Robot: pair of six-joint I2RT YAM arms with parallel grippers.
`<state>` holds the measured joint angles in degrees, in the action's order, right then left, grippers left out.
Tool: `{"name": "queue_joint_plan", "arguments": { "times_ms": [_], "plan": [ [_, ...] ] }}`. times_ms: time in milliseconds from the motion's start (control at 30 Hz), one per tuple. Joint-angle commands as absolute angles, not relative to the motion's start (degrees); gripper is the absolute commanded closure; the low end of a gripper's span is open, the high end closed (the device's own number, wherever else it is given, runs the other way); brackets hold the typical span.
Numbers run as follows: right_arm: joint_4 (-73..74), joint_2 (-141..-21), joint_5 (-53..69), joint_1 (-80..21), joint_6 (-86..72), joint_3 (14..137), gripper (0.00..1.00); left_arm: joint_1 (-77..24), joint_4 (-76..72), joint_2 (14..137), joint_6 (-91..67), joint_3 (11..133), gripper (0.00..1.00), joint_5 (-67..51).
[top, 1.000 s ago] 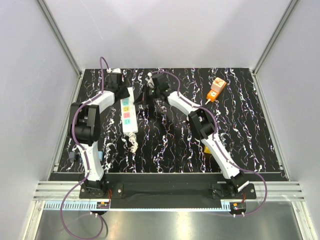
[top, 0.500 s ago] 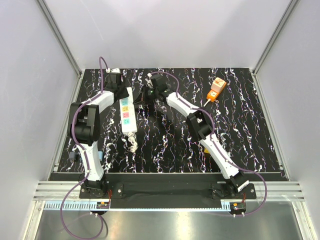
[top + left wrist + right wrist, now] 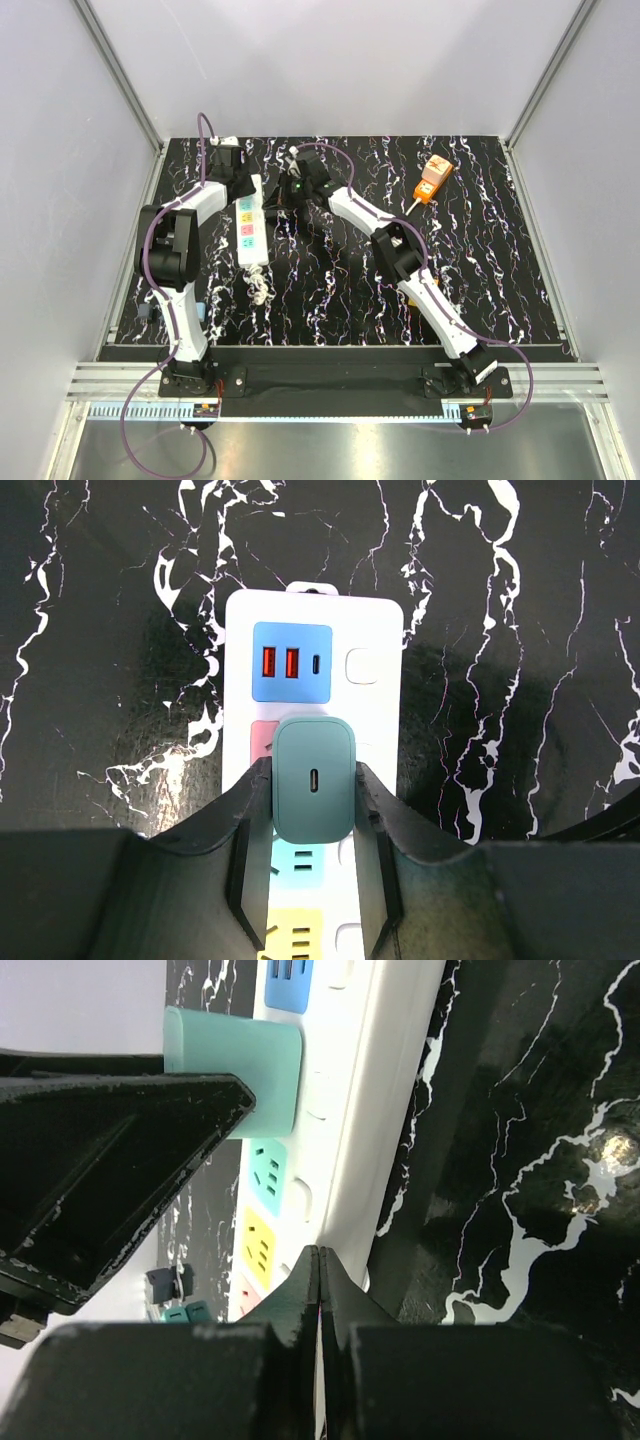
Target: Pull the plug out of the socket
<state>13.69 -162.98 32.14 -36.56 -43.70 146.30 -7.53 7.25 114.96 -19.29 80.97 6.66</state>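
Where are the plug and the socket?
plug (image 3: 314,780): left wrist view, middle of its green face.
socket (image 3: 378,618): left wrist view, white upper right corner.

A black marble-patterned tabletop veined with white (image 3: 500,260) sat inside pale grey walls (image 3: 350,70), a small orange rectangular box (image 3: 433,178) lying near its far right corner and a small dark object (image 3: 147,312) at its near left edge.

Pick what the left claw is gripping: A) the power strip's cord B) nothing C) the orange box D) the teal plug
D: in the left wrist view, the left claw has its fingers pressed against both sides of the teal plug, which sits in the white socket.
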Motion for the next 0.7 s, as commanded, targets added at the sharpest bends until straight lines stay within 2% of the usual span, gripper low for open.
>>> {"name": "queue_joint_plan", "arguments": {
  "times_ms": [0, 267, 500, 667],
  "plan": [
    [10.46, -154.62, 29.72, -39.11, -40.18, 143.63, 1.0, -8.0, 2.02, 113.82, -19.95, 81.04, 1.0, 5.8],
    [10.11, -153.02, 30.59, -40.25, -39.2, 143.88, 1.0, -8.0, 1.93, 113.82, -20.04, 80.95, 1.0, 6.06],
    [9.58, -159.25, 31.2, -40.87, -42.53, 148.71, 1.0, -8.09, 1.85, 113.82, -20.04, 80.95, 1.0, 6.33],
    [5.89, -157.77, 29.8, -40.52, -42.62, 143.89, 1.0, -7.82, 1.93, 113.82, -20.04, 80.95, 1.0, 5.8]
  ]
}}
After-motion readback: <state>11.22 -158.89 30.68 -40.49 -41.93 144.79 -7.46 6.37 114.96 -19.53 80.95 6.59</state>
